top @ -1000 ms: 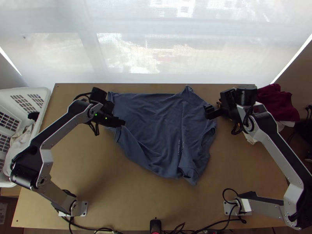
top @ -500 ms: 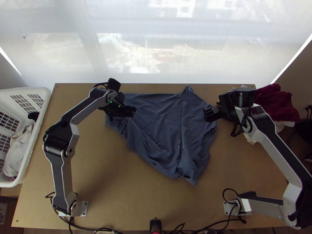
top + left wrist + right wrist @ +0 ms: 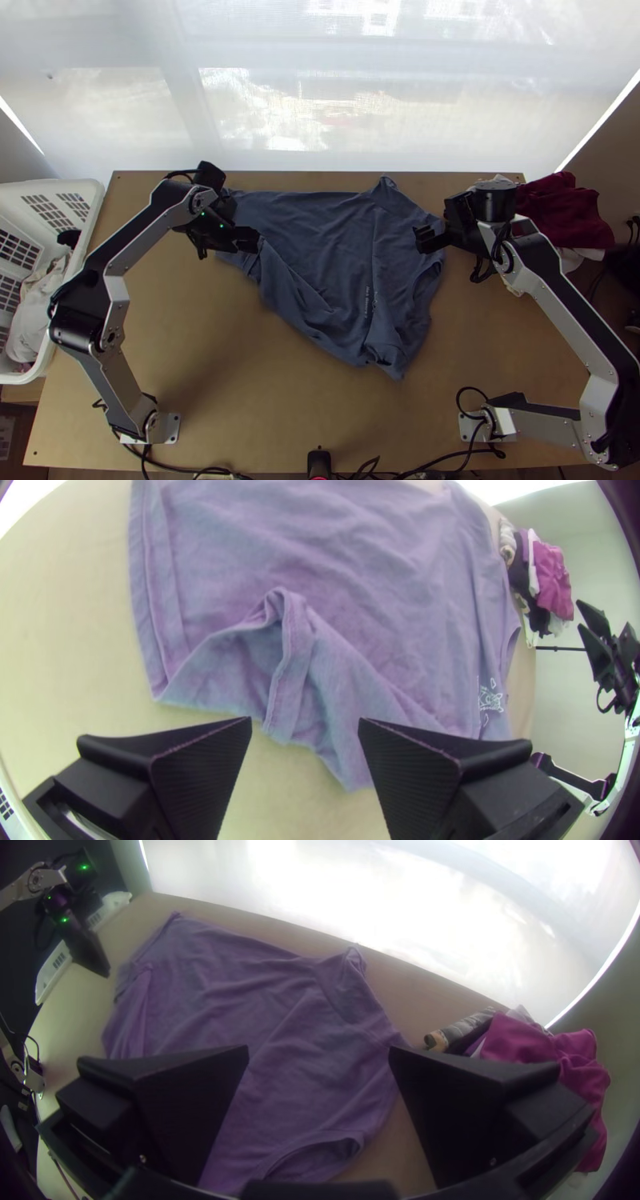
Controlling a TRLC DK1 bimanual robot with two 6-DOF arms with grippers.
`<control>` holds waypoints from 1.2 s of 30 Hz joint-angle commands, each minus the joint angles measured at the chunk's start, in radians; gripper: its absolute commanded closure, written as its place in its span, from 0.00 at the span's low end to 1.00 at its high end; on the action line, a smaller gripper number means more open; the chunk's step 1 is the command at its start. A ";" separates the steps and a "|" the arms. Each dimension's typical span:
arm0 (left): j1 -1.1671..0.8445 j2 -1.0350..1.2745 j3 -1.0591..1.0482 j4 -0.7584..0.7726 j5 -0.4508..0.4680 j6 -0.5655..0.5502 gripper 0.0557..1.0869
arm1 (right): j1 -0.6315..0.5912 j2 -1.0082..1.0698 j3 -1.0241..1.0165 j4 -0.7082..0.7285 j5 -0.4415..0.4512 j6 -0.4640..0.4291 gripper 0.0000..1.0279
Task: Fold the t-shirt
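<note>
Across the far half of the bench (image 3: 216, 384), from the top view, we see the blue t-shirt (image 3: 320, 264) lying mostly spread and rumpled, with part of its near-left side turned over on itself and small pale lettering (image 3: 369, 302) on its right-hand part. We find the left hand (image 3: 254, 240) above the shirt's left side and the right hand (image 3: 419, 239) by its upper right side. We also notice a white basket (image 3: 94, 210) with pale cloth (image 3: 30, 316) in it off the bench's left side, and a dark red cloth (image 3: 566, 216) at the far right corner. From the left wrist view, we make out the left hand (image 3: 305, 724) with its two fingers wide apart and nothing held between them; just beyond the fingertips, the shirt has a raised fold (image 3: 283, 613) with a stitched hem, and a long crease runs away from it across the cloth. We can spot the right hand farther off, near the clothes pile (image 3: 550, 580). From the right wrist view, we see the right hand's fingers well apart too, gripping nothing, with the shirt spread out beyond and between them and a gaping opening (image 3: 327, 1153) along one side of it. We pick out the left hand at the shirt's other side.
</note>
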 commanded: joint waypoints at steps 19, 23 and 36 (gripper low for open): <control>-0.030 -0.030 -0.276 0.291 -0.036 0.077 0.54 | -0.005 -0.040 -0.011 -0.007 0.002 0.011 0.05; -0.031 -0.029 -0.285 0.291 -0.028 0.077 0.81 | -0.005 -0.048 -0.009 -0.013 0.000 0.009 0.05; -0.028 -0.262 -0.287 0.105 -0.010 0.042 0.97 | 0.196 -0.163 -0.031 -0.228 0.002 -0.050 0.05</control>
